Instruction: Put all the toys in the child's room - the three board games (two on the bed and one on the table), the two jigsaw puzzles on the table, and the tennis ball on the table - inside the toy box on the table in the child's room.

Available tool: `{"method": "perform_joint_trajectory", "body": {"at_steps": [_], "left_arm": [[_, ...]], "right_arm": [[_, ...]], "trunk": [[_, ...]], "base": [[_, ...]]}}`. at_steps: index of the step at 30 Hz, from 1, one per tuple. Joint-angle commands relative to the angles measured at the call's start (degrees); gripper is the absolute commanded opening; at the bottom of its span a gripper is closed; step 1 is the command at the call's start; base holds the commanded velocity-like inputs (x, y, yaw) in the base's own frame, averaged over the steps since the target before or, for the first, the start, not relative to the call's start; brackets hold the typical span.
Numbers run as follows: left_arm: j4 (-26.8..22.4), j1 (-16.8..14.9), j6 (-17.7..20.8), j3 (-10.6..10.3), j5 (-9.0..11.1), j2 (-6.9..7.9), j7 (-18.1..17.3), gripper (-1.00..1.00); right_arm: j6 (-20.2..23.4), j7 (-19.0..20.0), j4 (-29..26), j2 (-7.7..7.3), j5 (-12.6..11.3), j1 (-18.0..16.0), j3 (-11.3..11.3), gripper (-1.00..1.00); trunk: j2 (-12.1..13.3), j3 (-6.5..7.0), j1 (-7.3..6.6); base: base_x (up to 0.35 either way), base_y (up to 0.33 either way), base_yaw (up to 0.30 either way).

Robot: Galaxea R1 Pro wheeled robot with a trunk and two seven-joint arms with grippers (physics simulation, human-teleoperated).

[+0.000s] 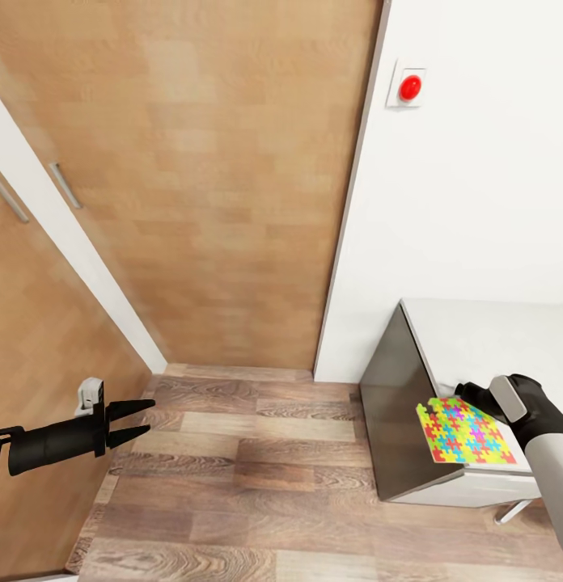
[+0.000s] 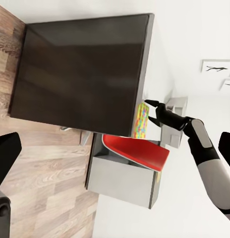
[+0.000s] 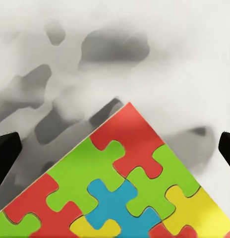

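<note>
A jigsaw puzzle [image 1: 467, 430] of interlocking red, green, blue and yellow pieces lies flat near the front corner of the pale table [image 1: 492, 339]. My right gripper [image 1: 469, 394] hovers at the puzzle's far edge, open, its black fingertips [image 3: 6, 153] spread wide on either side of a puzzle [image 3: 120, 183] corner without touching it. The left wrist view catches the puzzle's edge [image 2: 141, 119] beside the right gripper [image 2: 153, 112]. My left gripper [image 1: 134, 420] is held out low over the floor, far to the left, open and empty. The toy box, ball and board games are out of view.
The table's dark grey side panel [image 2: 80, 74] faces the wood-plank floor [image 1: 257, 485]. A red chair seat [image 2: 140, 152] sits beside the table. A wooden door [image 1: 217, 162] and closet doors stand behind. A red round button [image 1: 409, 87] is on the white wall.
</note>
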Motion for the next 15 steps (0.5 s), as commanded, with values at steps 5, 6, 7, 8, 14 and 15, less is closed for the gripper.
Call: {"method": "perform_joint_trajectory", "body": {"at_steps": [5, 6, 7, 8, 14, 15], "left_arm": [[0.04, -0.08, 0.03, -0.1, -0.49, 0.04, -0.59, 1.0], [0.04, -0.08, 0.03, -0.1, -0.49, 0.04, -0.59, 1.0], [0.04, -0.08, 0.03, -0.1, -0.49, 0.04, -0.59, 1.0], [0.04, -0.08, 0.03, -0.12, -0.49, 0.04, -0.59, 1.0], [0.04, -0.08, 0.03, -0.1, -0.49, 0.04, -0.59, 1.0], [0.04, -0.08, 0.03, -0.1, -0.49, 0.04, -0.59, 1.0]], "right_arm": [[0.19, -0.41, 0.55, -0.08, -1.54, 0.03, -0.13, 1.0], [0.19, -0.39, 0.52, -0.09, -1.58, 0.03, -0.18, 1.0], [0.19, -0.36, 0.46, -0.1, -1.63, 0.03, -0.22, 1.0], [0.22, -0.24, 0.27, -0.12, -1.71, 0.03, -0.28, 1.0], [0.27, 0.91, -0.24, -0.24, -1.88, 0.03, -0.47, 1.0], [0.27, 1.23, -0.31, -0.27, -1.89, 0.03, -0.48, 1.0]], "trunk": [[-0.08, 0.33, 0.05], [-0.08, 0.42, 0.05], [-0.08, 0.5, 0.05], [-0.08, 0.59, 0.05], [-0.08, 1.13, 0.05], [-0.08, 1.22, 0.05]], "base": [[0.0, 0.0, -0.012], [0.0, 0.0, -0.038], [0.0, 0.0, -0.044], [0.0, 0.0, -0.052], [0.0, 0.0, -0.06], [0.0, 0.0, -0.064]]}}
